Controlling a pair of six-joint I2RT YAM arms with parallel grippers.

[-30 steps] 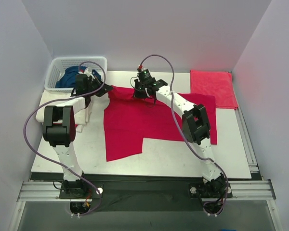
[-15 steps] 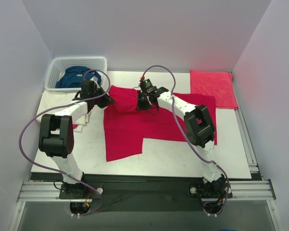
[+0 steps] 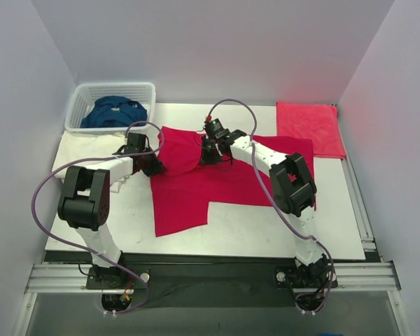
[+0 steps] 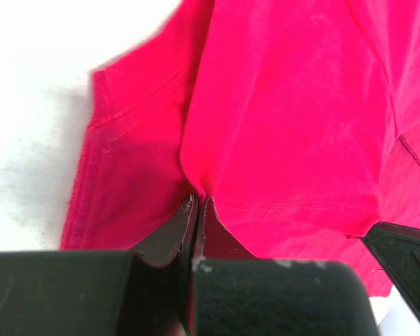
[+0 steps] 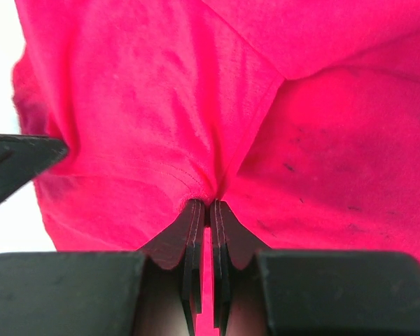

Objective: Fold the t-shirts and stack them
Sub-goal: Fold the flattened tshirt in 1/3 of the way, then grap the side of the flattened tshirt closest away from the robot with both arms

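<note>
The large crimson red t-shirt (image 3: 217,178) lies spread across the middle of the table. Its far left part is lifted and folded over toward the near side between the two grippers. My left gripper (image 3: 154,165) is shut on the shirt's edge at the left; the pinched fabric shows in the left wrist view (image 4: 280,112). My right gripper (image 3: 207,155) is shut on the same shirt at the far middle (image 5: 161,105). The dark blue t-shirt (image 3: 113,112) lies bunched in the basket. The cream-white t-shirt (image 3: 80,150) lies on the table at the left, partly under my left arm.
A white lattice basket (image 3: 84,99) stands at the far left corner. A folded red cloth (image 3: 308,126) lies flat at the far right. Grey walls close in the table on three sides. Purple cables loop above both arms.
Both grippers have moved toward the near side, carrying the red shirt's far left edge over the shirt. The left gripper has left the basket's side, so the blue shirt is uncovered.
</note>
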